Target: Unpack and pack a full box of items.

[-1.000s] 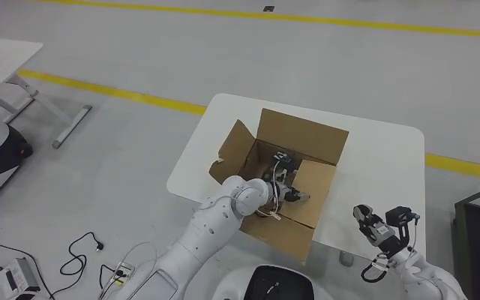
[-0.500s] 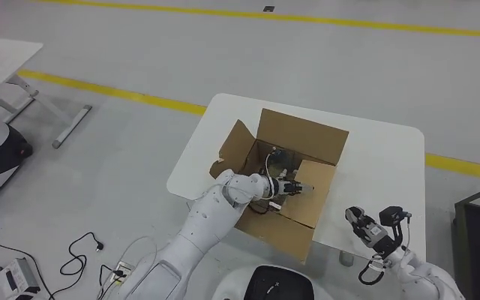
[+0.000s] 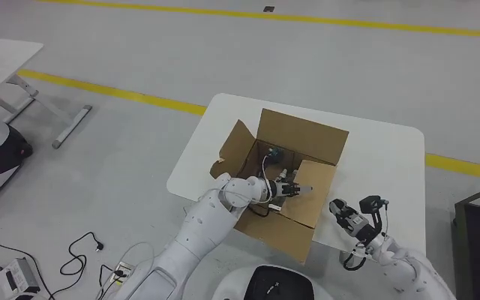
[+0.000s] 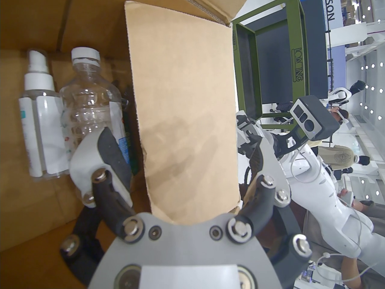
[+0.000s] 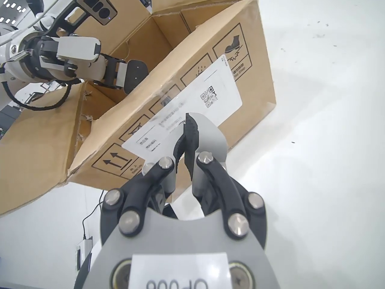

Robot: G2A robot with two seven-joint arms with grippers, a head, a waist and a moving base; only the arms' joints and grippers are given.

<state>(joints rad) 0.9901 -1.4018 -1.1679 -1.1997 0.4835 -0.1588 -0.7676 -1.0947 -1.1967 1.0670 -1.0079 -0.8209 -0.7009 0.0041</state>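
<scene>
Cardboard box (image 3: 304,136) sits open on the white surface (image 3: 382,150). Left claw (image 4: 180,148) is released, fingers spread wide astride the box's side flap (image 4: 180,85), with one finger inside the box and the other outside. Can't tell if either pad touches the cardboard. Inside the box, a clear bottle (image 4: 90,100) with a white cap lies side by side with a white spray bottle (image 4: 36,106), just past the inner finger. Right claw (image 5: 186,135) is clenched on nothing, fingertips pressed together, low over the surface just beside the box's labelled outer wall.
</scene>
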